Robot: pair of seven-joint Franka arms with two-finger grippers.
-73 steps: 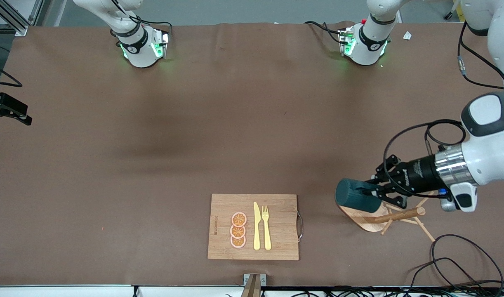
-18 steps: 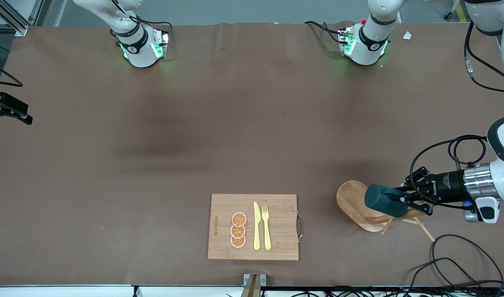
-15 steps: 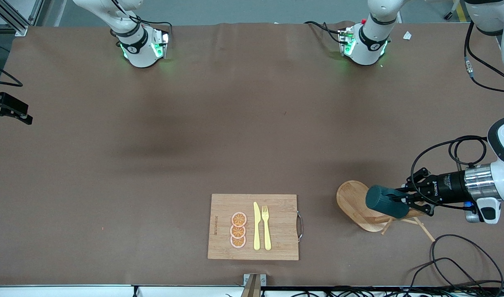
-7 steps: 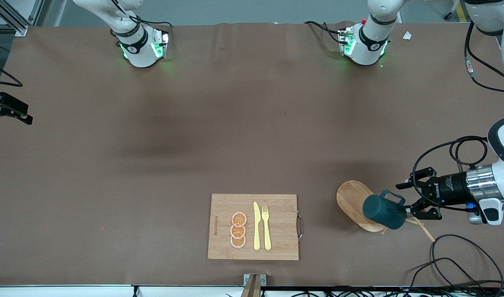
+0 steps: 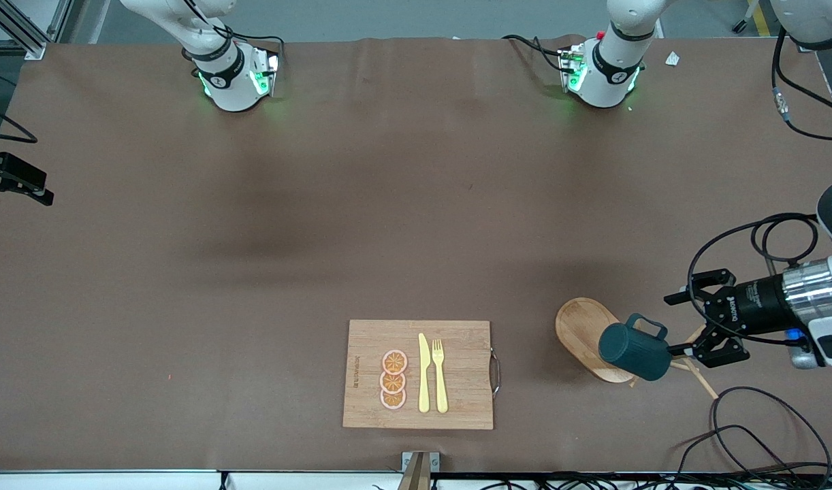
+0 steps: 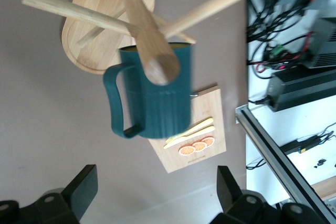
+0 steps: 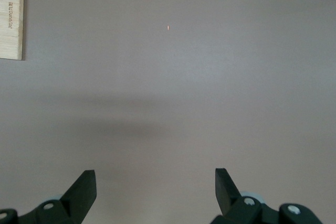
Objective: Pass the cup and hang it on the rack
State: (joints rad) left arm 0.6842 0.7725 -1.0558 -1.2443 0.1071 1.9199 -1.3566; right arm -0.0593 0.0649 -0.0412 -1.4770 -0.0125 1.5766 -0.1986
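The dark teal ribbed cup [image 5: 632, 352] hangs tilted on the wooden rack [image 5: 582, 333], over the end of its oval base. Its mouth faces the pegs and its handle [image 5: 647, 326] points away from the front camera. In the left wrist view the cup [image 6: 157, 100] sits under the crossing pegs, with the post tip [image 6: 155, 59] in front of it. I cannot tell which peg bears it. My left gripper [image 5: 687, 325] is open and empty, clear of the cup toward the left arm's end; it also shows in its wrist view [image 6: 156, 192]. My right gripper [image 7: 155, 190] is open over bare table.
A bamboo cutting board [image 5: 368, 340] with a yellow knife, a fork and orange slices lies near the front edge, mid-table. Its corner shows in the right wrist view [image 7: 10, 17]. Black cables [image 5: 756, 422] loop on the table near the rack.
My left gripper opened, let go of the cup and drew back toward the left arm's end. The cup dropped slightly and turned its handle up, staying on the rack.
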